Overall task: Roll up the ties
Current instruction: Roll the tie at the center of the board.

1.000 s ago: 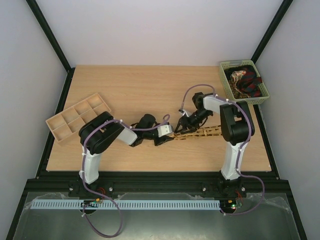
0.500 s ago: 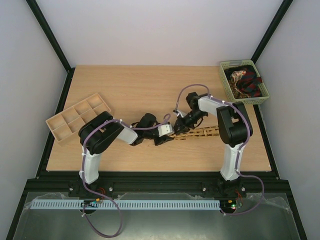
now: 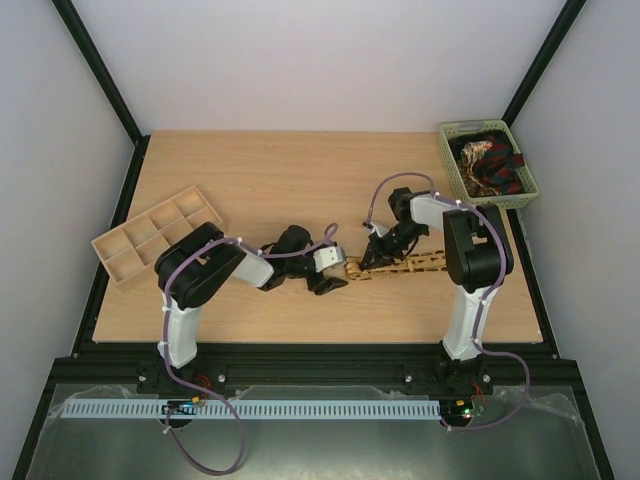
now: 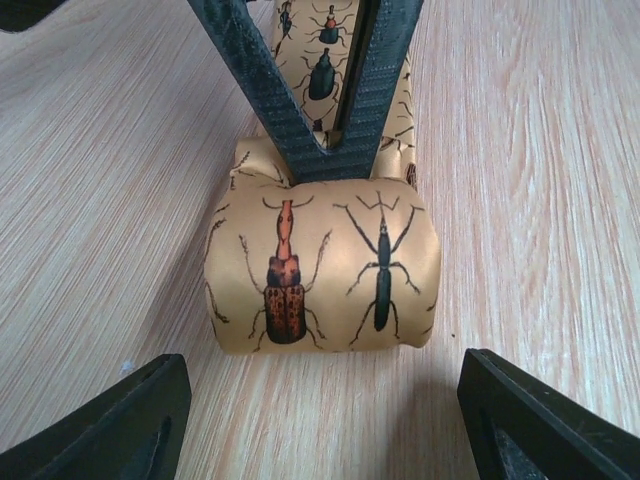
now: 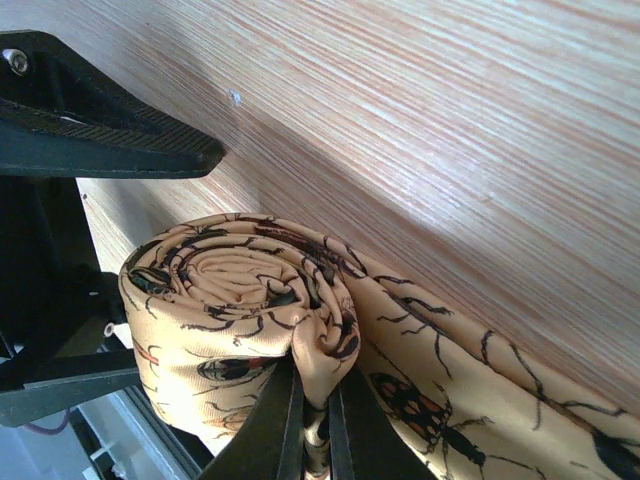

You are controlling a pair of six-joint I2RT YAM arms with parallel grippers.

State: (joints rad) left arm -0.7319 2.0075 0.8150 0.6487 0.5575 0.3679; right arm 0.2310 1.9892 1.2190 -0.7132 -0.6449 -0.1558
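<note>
A tan-yellow tie (image 3: 415, 263) printed with beetles lies across the middle of the table. Its left end is wound into a roll (image 3: 353, 270) (image 4: 322, 265) (image 5: 230, 300). My right gripper (image 3: 372, 258) (image 5: 312, 400) is shut, pinching a fold of the tie's fabric at the roll's outer edge. Its dark fingers (image 4: 300, 110) come down behind the roll in the left wrist view. My left gripper (image 3: 335, 280) (image 4: 330, 425) stands open just left of the roll, one finger on each side and both apart from the fabric.
A green basket (image 3: 524, 190) at the back right holds more ties, dark red, black and cream. A tan compartment tray (image 3: 112, 243) sits at the left edge. Purple cables loop over both arms.
My left gripper has opened and let go of the roll. My right gripper has shut on the fabric beside the roll.
</note>
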